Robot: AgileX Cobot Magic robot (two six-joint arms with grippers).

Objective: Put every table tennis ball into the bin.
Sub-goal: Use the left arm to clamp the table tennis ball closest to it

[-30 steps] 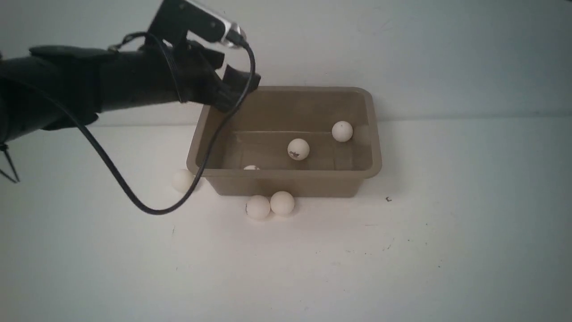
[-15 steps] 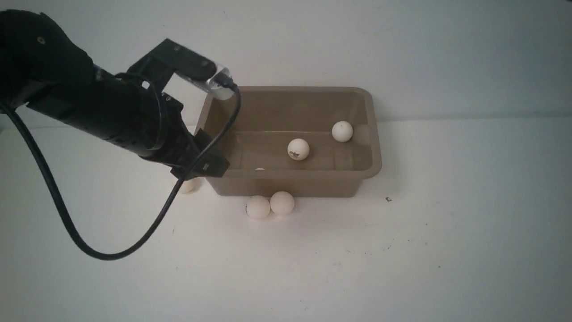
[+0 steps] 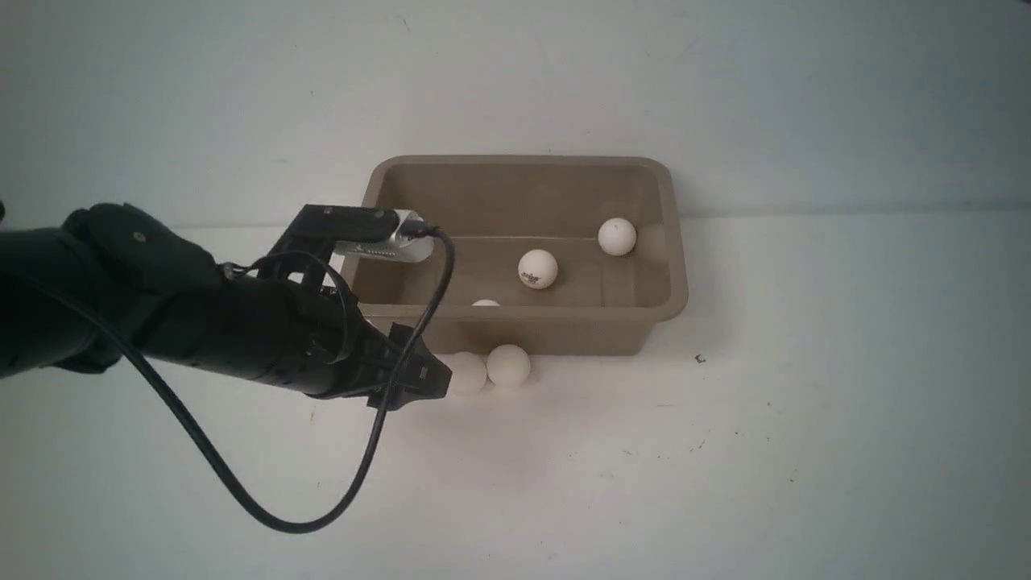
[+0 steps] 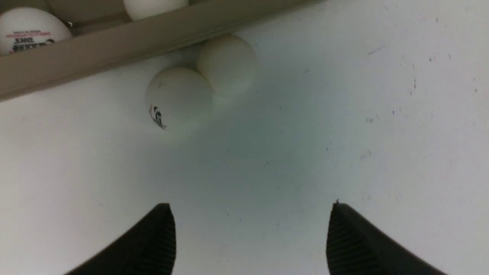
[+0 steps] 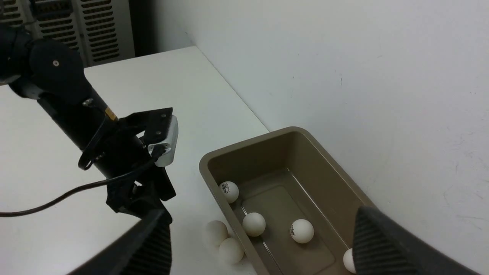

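Observation:
The taupe bin (image 3: 676, 266) stands at the back of the table. In the front view three table tennis balls show in it (image 3: 617, 237) (image 3: 538, 268) (image 3: 486, 303); the last peeks over the near wall. Several show in the bin (image 5: 282, 137) from the right wrist view. Two more balls lie touching on the table against the bin's front wall (image 3: 509, 364) (image 3: 467, 374) (image 4: 179, 97) (image 4: 227, 65). My left gripper (image 3: 433, 375) (image 4: 251, 208) is low, just left of this pair, open and holding nothing. My right gripper (image 5: 261, 212) hangs open high up, off to the right of the bin, out of the front view.
The white wall rises right behind the bin. My left arm's black cable (image 3: 282, 524) loops down over the table in front of that arm. A table edge and a vented cabinet (image 5: 95, 30) show far off in the right wrist view.
My left arm has swung from above the bin's rear left corner down to the table in front of it. The ball by the near wall has rolled right.

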